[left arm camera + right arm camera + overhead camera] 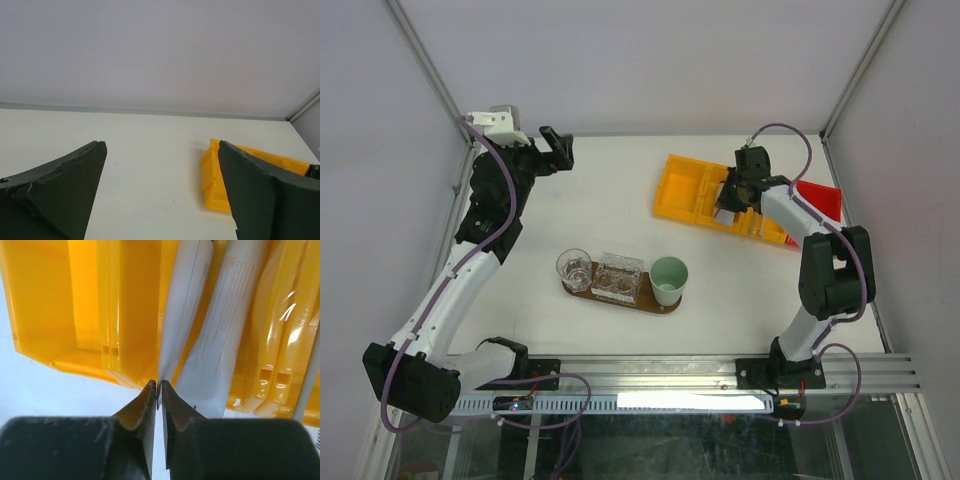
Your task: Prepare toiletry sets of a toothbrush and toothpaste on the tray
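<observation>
The right jaws pinch shut on the flat tail of a white toothpaste tube (182, 305) lying straight ahead of them in the yellow bin (85, 315), while the left jaws gape empty above the counter (150, 165), the tray (655, 306) well apart from both.

The tray (646, 304) lies on the table (610, 200), toward its near edge. On it, left to right, stand a glass (574, 268), a box (618, 277) and a cup (669, 275). The bin (686, 188) sits behind, to the right. In it two tubes (225, 325) lie side by side, the left tube (182, 305) with its end between the right gripper (159, 388) tips.
</observation>
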Controlling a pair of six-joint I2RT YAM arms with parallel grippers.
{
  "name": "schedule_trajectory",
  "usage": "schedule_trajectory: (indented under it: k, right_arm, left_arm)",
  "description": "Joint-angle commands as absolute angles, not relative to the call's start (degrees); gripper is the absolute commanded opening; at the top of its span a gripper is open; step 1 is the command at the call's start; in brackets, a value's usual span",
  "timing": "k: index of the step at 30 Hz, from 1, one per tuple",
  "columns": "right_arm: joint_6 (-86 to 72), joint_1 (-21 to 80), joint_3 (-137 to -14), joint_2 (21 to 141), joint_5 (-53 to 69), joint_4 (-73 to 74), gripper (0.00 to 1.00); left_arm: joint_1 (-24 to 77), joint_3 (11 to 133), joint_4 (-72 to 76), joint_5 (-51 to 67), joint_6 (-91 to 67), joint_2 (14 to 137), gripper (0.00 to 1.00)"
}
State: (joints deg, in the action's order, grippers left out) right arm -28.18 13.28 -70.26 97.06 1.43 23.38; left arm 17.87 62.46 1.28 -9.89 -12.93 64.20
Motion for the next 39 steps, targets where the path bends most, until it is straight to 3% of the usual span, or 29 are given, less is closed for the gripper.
schedule_trajectory:
  k: [1, 8, 12, 16, 29, 34, 39]
  right_arm:
    - [-27.6, 13.4, -71.4, 99.0, 1.9, 20.6, 0.13]
    - [-27.1, 13.6, -74.3, 102.4, 0.4, 21.9, 0.14]
    - [-27.1, 13.5, -74.4, 101.9, 0.2, 22.1, 0.07]
    - [-26.8, 13.6, -74.8, 99.8, 0.5, 22.7, 0.00]
    - [-26.6, 10.0, -75.3, 87.0, 8.3, 25.5, 0.00]
    - [-22.5, 6.6, -72.5, 81.2, 20.3, 26.2, 0.00]
    - [-14.2, 6.2, -71.3, 75.3, 34.2, 30.1, 0.00]
  left_arm:
    - [17.1, 64.8, 2.0, -8.6, -13.5, 64.0, 0.99]
    - [17.1, 64.8, 1.9, -8.6, -13.5, 64.1, 0.99]
    - [17.1, 64.8, 1.9, -8.6, -13.5, 64.1, 0.99]
    - [17.1, 64.8, 1.9, -8.4, -13.6, 64.1, 0.99]
    - [17.1, 66.0, 0.9, -5.3, -14.7, 65.4, 0.99]
    - [17.1, 67.0, 0.5, 0.5, -16.1, 67.2, 0.99]
    - [18.2, 69.2, 1.1, 14.4, -17.6, 70.9, 0.99]
